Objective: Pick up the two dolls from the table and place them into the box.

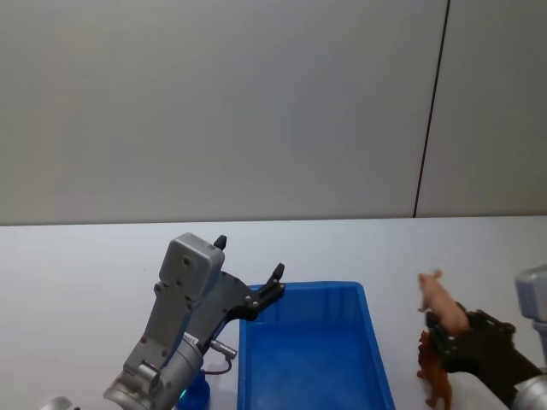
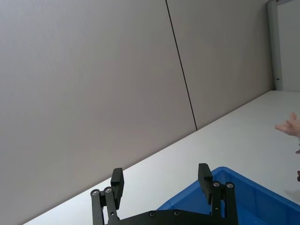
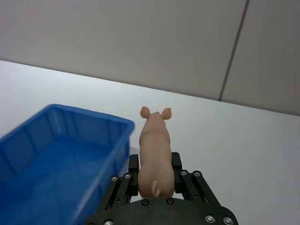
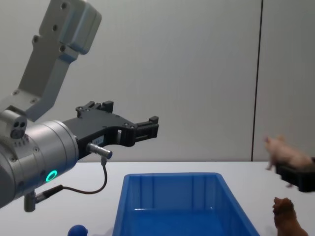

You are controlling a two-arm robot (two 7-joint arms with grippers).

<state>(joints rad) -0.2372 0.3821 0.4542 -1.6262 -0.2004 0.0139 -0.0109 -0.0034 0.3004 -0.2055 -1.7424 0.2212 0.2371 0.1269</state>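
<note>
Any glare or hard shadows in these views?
Head view: even light, pale sheen on the bin floor. Right wrist view: the pig in the right gripper is softly lit, no hard shadow. Left wrist view: the left gripper is dark against an evenly lit wall.

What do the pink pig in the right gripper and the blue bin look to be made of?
The pig figure, clamped in the right gripper, looks like moulded rubber or soft plastic: even matte pink, with rounded moulded ears and tail. Which of the two it is cannot be told. The bin looks like hard plastic: uniform bright blue, ribbed walls, a faint sheen on its floor.
</note>
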